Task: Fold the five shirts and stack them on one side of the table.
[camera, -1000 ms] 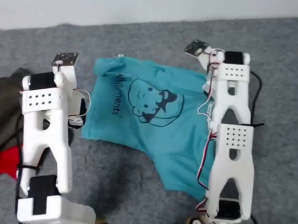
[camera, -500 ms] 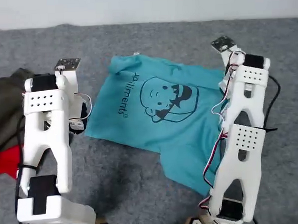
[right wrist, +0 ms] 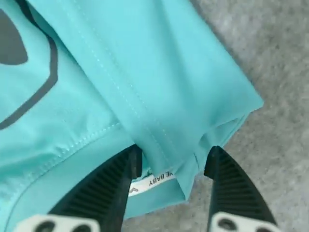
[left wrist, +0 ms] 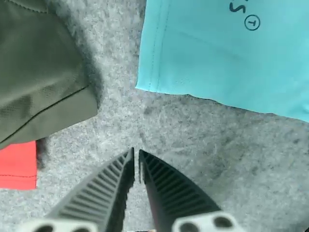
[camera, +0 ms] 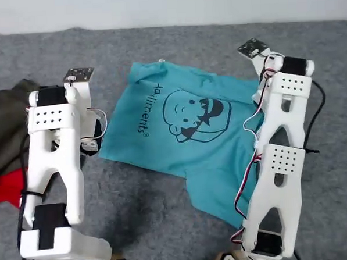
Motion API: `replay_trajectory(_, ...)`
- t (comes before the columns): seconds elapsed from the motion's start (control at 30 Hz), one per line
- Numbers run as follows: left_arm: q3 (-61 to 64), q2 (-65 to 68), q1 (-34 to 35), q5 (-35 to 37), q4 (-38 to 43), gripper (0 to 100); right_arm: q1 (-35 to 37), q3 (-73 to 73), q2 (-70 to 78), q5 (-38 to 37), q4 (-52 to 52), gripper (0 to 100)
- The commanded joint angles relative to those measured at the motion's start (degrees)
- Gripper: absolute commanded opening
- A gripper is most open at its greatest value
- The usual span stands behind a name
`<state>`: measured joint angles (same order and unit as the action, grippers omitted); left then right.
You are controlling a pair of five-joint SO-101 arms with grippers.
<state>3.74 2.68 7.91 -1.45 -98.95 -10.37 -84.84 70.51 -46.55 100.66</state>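
Note:
A teal shirt (camera: pixel 186 141) with a cartoon print lies spread on the grey carpeted table (camera: pixel 149 213) between the two arms. My right gripper (right wrist: pixel 174 162) is at the shirt's far right edge, open. Its two fingers straddle a doubled fold of teal fabric (right wrist: pixel 159 96) near a white label (right wrist: pixel 149 181). My left gripper (left wrist: pixel 135 157) is shut and holds nothing. It hovers over bare carpet just short of the shirt's hem corner (left wrist: pixel 145 87). An olive shirt (camera: pixel 4 127) and a red shirt (camera: pixel 2 188) lie heaped at the left edge.
The olive shirt (left wrist: pixel 38 72) and the red shirt (left wrist: pixel 17 164) lie close beside my left gripper. A pale wall (camera: pixel 167 8) bounds the far side of the table. Bare carpet shows in front of the teal shirt and to its far right.
The right arm swung to the right and dragged the teal shirt with it, then eased back slightly left. The left arm has hardly moved.

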Motion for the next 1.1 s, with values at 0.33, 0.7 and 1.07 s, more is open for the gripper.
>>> replay_trajectory(0.33, -0.04, -2.73, -0.62, 0.7, -1.58, 1, 2.59, -1.85, 3.12, -1.41, -6.73, 5.9)
replay_trajectory(0.7, -0.04, -2.73, -0.62, 0.7, -1.58, 1, 1.98, -10.81, 2.51, -1.41, -6.2, 3.1)
replay_trajectory(1.07, -0.04, -2.73, -0.62, 0.7, -1.58, 1, -4.79, -11.43, 2.42, -1.23, -10.95, 6.5)
